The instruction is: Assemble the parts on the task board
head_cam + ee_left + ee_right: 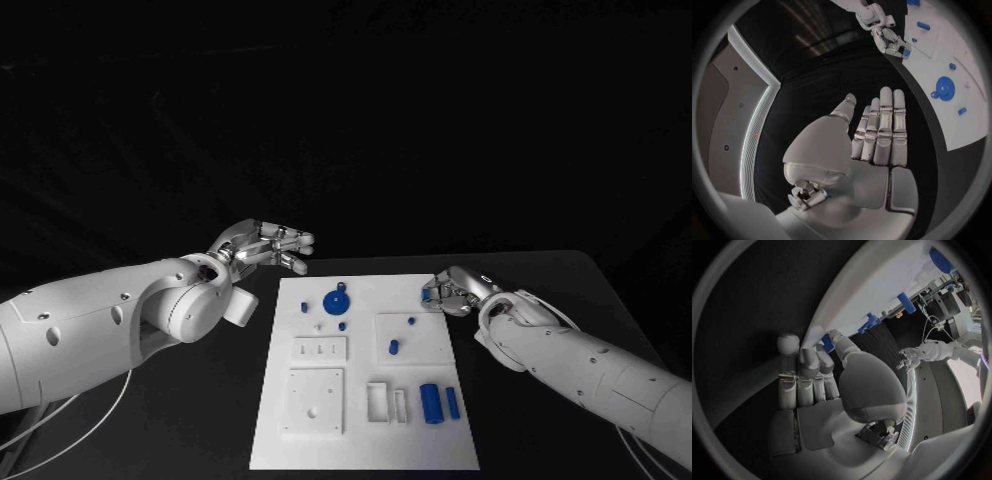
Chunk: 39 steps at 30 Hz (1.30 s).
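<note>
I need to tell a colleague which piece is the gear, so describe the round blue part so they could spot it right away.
Find the white task board in the middle of the black table. Near its far edge, left of centre, lies the round blue part: a flat disc with a small loop on its far side. The other blue pieces are small pegs or cylinders.

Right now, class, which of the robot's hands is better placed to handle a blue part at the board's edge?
Right. The right hand pinches a small blue part at the task board edge; the left hand is off the board, fingers straight, holding nothing.
</note>
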Tool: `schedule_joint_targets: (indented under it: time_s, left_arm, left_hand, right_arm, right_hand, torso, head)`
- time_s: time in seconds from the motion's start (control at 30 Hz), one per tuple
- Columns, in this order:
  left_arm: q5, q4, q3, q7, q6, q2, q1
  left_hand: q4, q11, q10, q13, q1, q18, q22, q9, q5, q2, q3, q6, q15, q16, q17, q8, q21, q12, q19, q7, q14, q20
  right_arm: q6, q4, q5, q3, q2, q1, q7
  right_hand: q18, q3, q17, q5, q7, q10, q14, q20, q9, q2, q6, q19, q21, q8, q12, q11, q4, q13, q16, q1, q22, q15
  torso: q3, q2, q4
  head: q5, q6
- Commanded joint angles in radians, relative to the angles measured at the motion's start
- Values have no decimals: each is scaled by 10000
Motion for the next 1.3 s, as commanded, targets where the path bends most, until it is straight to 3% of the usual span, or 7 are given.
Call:
schedule_joint_targets:
  time_s: [0.03,0.47,0.67,0.8,1.07,1.2,1.3]
  left_arm:
    - [-50,-2,5,39,182,36,1]
    - [-53,-19,5,21,202,51,-2]
    - [-53,-16,5,15,214,48,-2]
    - [-59,-18,5,12,219,48,-2]
    - [-112,-39,5,-22,224,53,-4]
    - [-281,-60,6,-220,236,47,-2]
    - [-544,-128,9,-585,463,47,10]
  left_hand:
    - [19,45,-45,-9,-47,15,-8,-9,48,-42,40,-86,-57,10,14,-32,51,-34,-87,-14,-26,-11]
    - [19,45,-45,-9,-47,15,-8,-9,48,-42,40,-86,-57,10,14,-32,51,-34,-87,-14,-26,-11]
    - [19,45,-45,-9,-47,15,-8,-9,48,-42,40,-86,-57,10,14,-32,51,-34,-87,-14,-26,-11]
    - [19,45,-45,-9,-47,15,-8,-9,48,-42,40,-86,-57,10,14,-32,51,-34,-87,-14,-26,-11]
    - [14,35,-15,-8,-15,14,-22,-8,48,-27,43,-79,-63,9,16,-27,55,-28,-88,-18,-23,-13]
    - [29,-81,407,1,-41,-21,11,-8,43,-17,57,3,-130,76,54,-23,111,-33,-65,-74,45,-68]
    - [131,-314,1093,29,-176,-94,196,-2,37,-21,-16,170,-366,814,504,-19,424,26,181,-183,457,-280]
  right_arm:
    - [114,-43,36,-8,21,-21,-66]
    - [143,-96,79,-8,58,-20,-73]
    - [36,-76,189,-8,61,-21,-39]
    - [-131,-46,232,-8,62,-21,-98]
    - [-519,46,300,-8,67,-21,-177]
    - [-636,285,310,-8,-7,-10,-265]
    - [-596,671,290,-7,-144,81,-420]
  right_hand:
    - [102,-133,8,7,-9,-5,-12,63,15,-44,-89,273,-53,-12,-40,21,52,-16,-29,21,608,4]
    - [100,-174,10,-93,-63,3,-10,57,20,53,101,280,-63,-11,-23,-8,79,-11,-27,120,611,-13]
    - [9,457,46,-869,-348,55,6,-38,98,390,1070,286,7,56,23,-158,-82,29,3,254,629,-125]
    - [-87,990,65,-1032,-444,117,9,-130,105,410,1541,273,37,-10,29,-218,-307,57,0,167,633,-196]
    - [-122,1265,117,-1120,-505,188,25,-164,126,407,1793,280,122,-4,36,-265,-414,111,29,66,643,-221]
    - [-116,1312,137,-1114,-507,189,24,-180,122,382,1791,286,141,-2,8,-273,-437,114,36,49,643,-233]
    - [-117,1327,138,-1117,-501,193,24,-178,121,371,1791,284,142,-1,10,-274,-451,122,32,57,643,-232]
  torso:
    - [-5,7,-1]
    - [-6,-8,-1]
    - [2,-3,-9]
    - [5,-6,-3]
    - [9,-10,-11]
    - [8,-28,-37]
    - [-1,-56,-47]
  head:
    - [-5,-10]
    - [-6,-34]
    - [-7,-41]
    - [-8,-47]
    - [-1,-39]
    - [38,-16]
    - [56,24]
